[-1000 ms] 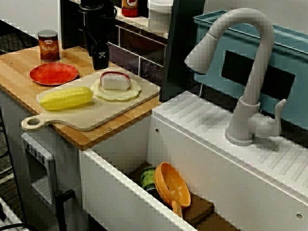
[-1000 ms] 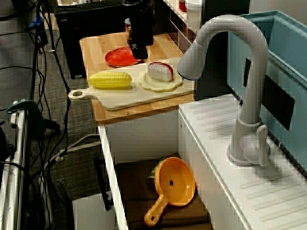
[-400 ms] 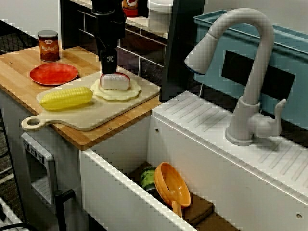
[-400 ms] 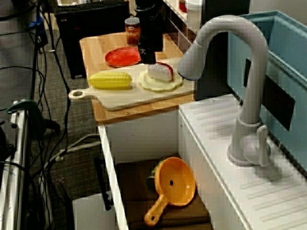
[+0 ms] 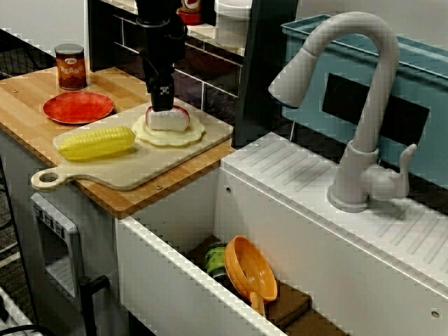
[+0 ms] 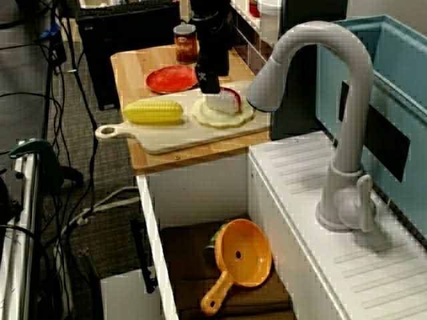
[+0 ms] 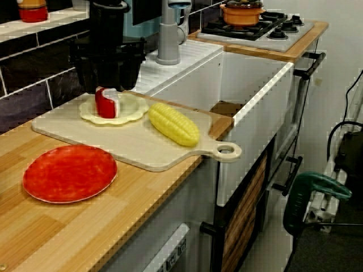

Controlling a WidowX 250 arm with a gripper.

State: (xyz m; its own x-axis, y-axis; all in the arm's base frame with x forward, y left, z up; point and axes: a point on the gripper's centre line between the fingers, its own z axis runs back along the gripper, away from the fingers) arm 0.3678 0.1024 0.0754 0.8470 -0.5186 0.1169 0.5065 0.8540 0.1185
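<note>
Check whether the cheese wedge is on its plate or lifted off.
On it: the cheese wedge sits on the cream plate, hand just above.

Asker: What do you look made of?
Me: My gripper (image 5: 162, 105) is matt black, hard plastic by its look. The cheese wedge (image 5: 171, 120) is smooth plastic with a glossy red rind.
Asker: And around it?
Me: Pale matt wooden cutting board (image 5: 133, 168), shiny yellow plastic corn (image 5: 96, 142), glossy red plate (image 5: 78, 107), grained wood counter (image 5: 24, 94).
</note>
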